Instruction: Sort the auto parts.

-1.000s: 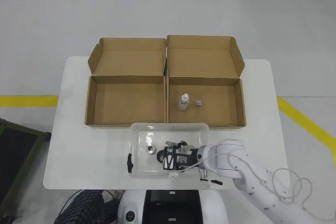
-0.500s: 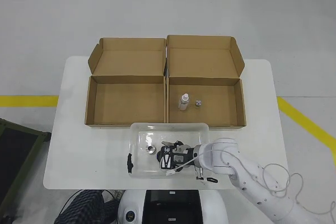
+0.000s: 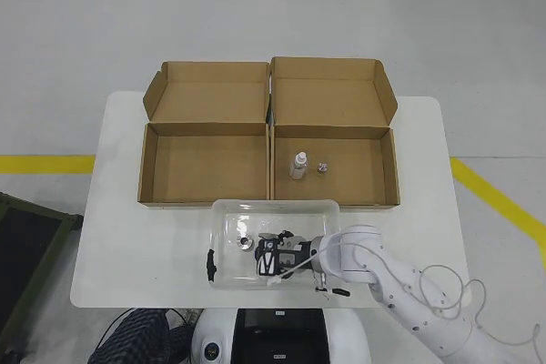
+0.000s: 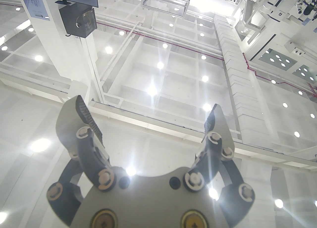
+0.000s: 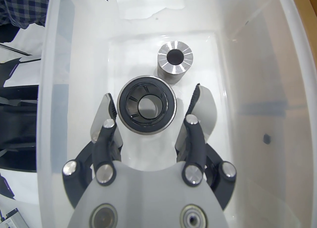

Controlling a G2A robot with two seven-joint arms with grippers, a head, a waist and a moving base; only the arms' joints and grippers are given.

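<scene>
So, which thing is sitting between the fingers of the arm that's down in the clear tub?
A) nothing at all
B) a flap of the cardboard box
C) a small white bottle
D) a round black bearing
D: the right wrist view shows the right gripper open, one finger on each side of the round bearing on the floor of the clear tub.
</scene>
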